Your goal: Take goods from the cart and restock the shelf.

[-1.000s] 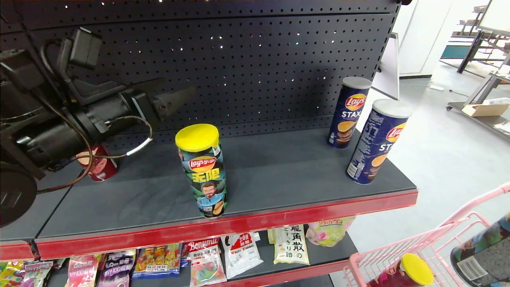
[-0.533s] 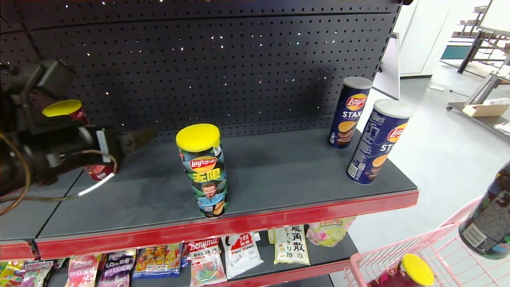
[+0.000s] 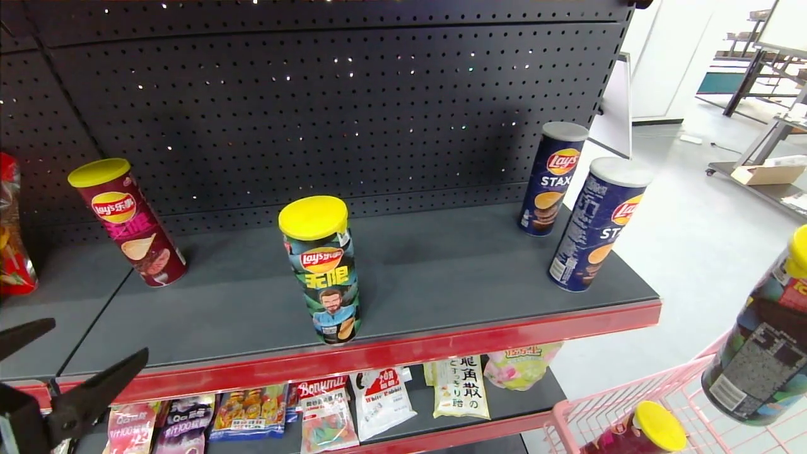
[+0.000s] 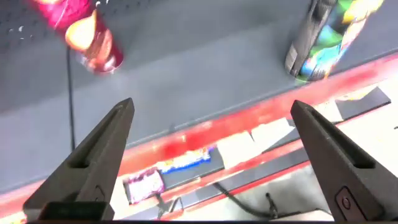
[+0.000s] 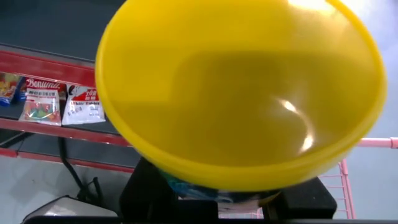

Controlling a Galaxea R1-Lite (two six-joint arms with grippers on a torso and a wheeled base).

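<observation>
On the dark shelf (image 3: pixel 441 284) a maroon chip can (image 3: pixel 129 224) with a yellow lid stands upright at the left. A green chip can (image 3: pixel 321 271) stands near the red front edge, and two blue cans (image 3: pixel 555 180) (image 3: pixel 599 227) stand at the right. My left gripper (image 3: pixel 101 337) is open and empty, low in front of the shelf's left end. The left wrist view has its fingers (image 4: pixel 93 155) spread below the maroon can (image 4: pixel 87 37) and the green can (image 4: pixel 323 43). My right gripper (image 5: pixel 227 199) is shut on another green, yellow-lidded can (image 3: pixel 756 340) (image 5: pixel 242 93), held tilted above the pink cart (image 3: pixel 630 403).
One more yellow-lidded can (image 3: pixel 656 429) lies in the cart. Snack bags (image 3: pixel 328 410) fill the shelf below. A red bag (image 3: pixel 12 239) sits at the shelf's far left. The pegboard back wall (image 3: pixel 353 107) rises behind the cans. The shelf has bare room between the green and blue cans.
My left arm has pulled back from the shelf and dropped to the lower left, uncovering the maroon can. My right arm has shifted its can slightly beside the cart.
</observation>
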